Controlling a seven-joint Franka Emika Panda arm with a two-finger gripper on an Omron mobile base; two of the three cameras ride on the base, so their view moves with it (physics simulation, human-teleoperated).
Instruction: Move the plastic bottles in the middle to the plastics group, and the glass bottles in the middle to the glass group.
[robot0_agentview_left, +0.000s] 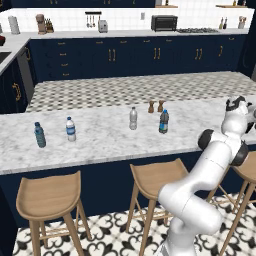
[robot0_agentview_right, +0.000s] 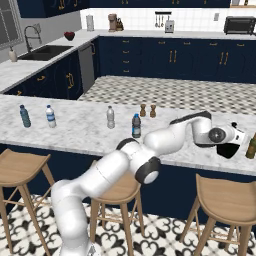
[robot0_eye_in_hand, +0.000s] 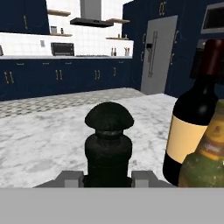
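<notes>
In the hand view the neck and cap of the black glass bottle (robot0_eye_in_hand: 108, 140) are seen directly between the two finger tips, and the gripper (robot0_eye_in_hand: 107, 178) is clenched on it at the neck. Just beside it, at the right, a dark wine bottle (robot0_eye_in_hand: 194, 118) with a cream label and an olive-green bottle (robot0_eye_in_hand: 210, 153) are standing close, so little room is left on that side. The marble counter (robot0_agentview_left: 100, 145) is seen open ahead and to the left. In the right base view the gripper (robot0_agentview_right: 231, 146) is placed near the right end of the counter, close to its front edge. The dark plastic bottle (robot0_agentview_left: 163, 121) and the clear greyish bottle (robot0_agentview_left: 133, 118) are standing in the middle, well apart from the teal bottle (robot0_agentview_left: 39, 134) and the bottle with the blue and white label (robot0_agentview_left: 70, 129).
</notes>
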